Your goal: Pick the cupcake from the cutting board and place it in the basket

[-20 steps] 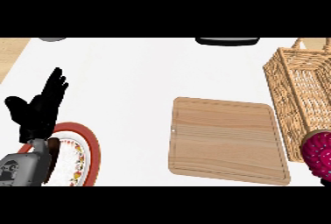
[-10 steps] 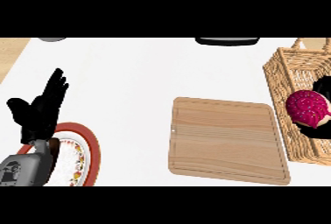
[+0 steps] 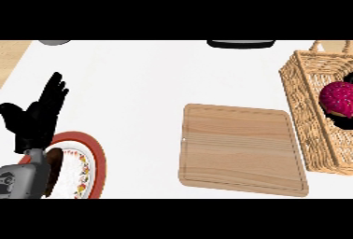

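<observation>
From my station I see the right hand [image 3: 342, 123] only in part, at the right edge of the head view: dark fingers show above and below the cupcake [image 3: 338, 97], curled round it. The cupcake, with its deep pink topping and pale base, sits within the outline of the wicker basket [image 3: 300, 102], inside its rim. I cannot tell whether it rests on the basket's bottom or hangs above it in the hand. The basket stands at the right side of the white counter [image 3: 138, 84], its near wall just beside the right edge of the wooden cutting board [image 3: 241, 149]; whether the two touch I cannot make out. The cutting board lies flat in the middle right of the view, bare, with a small notch at its left edge. My left hand [image 3: 38, 116] is at the left of the view, open, fingers straight and pointing up, holding nothing. Its grey forearm [image 3: 19, 179] crosses a plate [image 3: 98, 161] with a red rim and a flowered band. At the counter's far edge a dark object [image 3: 241, 43] and a grey one [image 3: 53, 42] are each cut off by the frame, too little of them showing to name.
</observation>
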`<control>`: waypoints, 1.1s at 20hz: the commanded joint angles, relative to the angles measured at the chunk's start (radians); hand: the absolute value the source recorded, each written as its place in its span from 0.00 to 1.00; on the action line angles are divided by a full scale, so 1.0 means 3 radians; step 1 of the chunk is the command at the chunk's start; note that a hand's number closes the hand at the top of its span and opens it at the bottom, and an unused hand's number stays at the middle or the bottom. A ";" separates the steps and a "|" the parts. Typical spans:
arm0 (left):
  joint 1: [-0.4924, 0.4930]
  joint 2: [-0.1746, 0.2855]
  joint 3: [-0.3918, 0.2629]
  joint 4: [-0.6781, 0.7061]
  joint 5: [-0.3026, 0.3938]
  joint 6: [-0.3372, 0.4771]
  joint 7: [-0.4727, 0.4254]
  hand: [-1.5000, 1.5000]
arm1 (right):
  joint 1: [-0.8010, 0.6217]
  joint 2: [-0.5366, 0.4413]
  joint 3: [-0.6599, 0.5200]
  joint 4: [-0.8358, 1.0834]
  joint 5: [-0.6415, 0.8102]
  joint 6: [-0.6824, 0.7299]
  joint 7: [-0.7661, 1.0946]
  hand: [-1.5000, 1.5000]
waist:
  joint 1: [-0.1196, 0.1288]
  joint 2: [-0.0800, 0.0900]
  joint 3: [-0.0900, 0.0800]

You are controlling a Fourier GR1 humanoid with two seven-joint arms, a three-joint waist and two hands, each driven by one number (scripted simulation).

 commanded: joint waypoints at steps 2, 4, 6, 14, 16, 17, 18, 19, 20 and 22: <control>-0.0001 -0.0036 -0.0054 -0.0017 -0.0015 -0.0011 0.0002 0.50 | -0.0158 -0.0683 0.0175 -0.0219 0.1131 -0.0211 -0.0617 1.00 | 0.0054 0.0010 -0.0005; -0.0016 -0.0094 -0.0064 0.0043 -0.0043 0.0038 -0.0077 0.50 | -0.0140 -0.0572 0.0308 -0.0180 0.1506 -0.0540 -0.0879 1.00 | 0.0067 0.0033 0.0001; -0.0038 -0.0059 -0.0069 0.0023 -0.0066 0.0034 -0.0003 0.50 | -0.0087 -0.0471 0.0387 -0.0058 0.1810 -0.0848 -0.1109 1.00 | 0.0055 0.0025 0.0005; -0.0182 -0.0157 -0.0057 0.0112 -0.0185 0.0152 0.0044 0.50 | -0.0535 -0.0049 0.0307 0.0667 0.2260 -0.0955 -0.1418 1.00 | 0.0005 0.0002 -0.0001; 0.0074 -0.0110 0.0034 0.0045 -0.0055 -0.0016 -0.0157 0.50 | -0.0597 0.0035 0.0385 0.0508 0.2469 -0.0910 -0.1074 1.00 | 0.0008 -0.0001 -0.0002; -0.0141 -0.0052 -0.0006 -0.0127 -0.0072 0.0011 0.0272 0.50 | -0.0837 0.0059 0.0380 0.0764 0.2467 -0.0832 -0.1103 1.00 | 0.0023 0.0002 -0.0001; 0.0005 -0.0083 -0.0030 -0.0388 -0.0103 0.0078 0.0401 0.50 | -0.0455 -0.0070 0.0215 0.0664 0.2393 -0.0860 -0.1330 1.00 | 0.0000 -0.0006 0.0000; -0.0096 -0.0041 0.0096 0.0201 -0.0063 -0.0037 -0.0113 0.50 | -0.0673 -0.0175 0.0261 0.0827 0.2432 -0.0664 -0.1240 1.00 | -0.0002 0.0005 -0.0003; -0.0177 -0.0106 0.0018 0.0065 -0.0134 0.0075 0.0050 0.50 | -0.0713 -0.0116 0.0360 0.0885 0.2590 -0.0674 -0.1117 1.00 | 0.0005 0.0004 -0.0002; -0.0170 -0.0108 -0.0043 -0.0130 -0.0135 0.0075 0.0278 0.50 | -0.0766 -0.0168 0.0434 0.1080 0.2687 -0.0542 -0.1156 1.00 | 0.0026 0.0003 -0.0001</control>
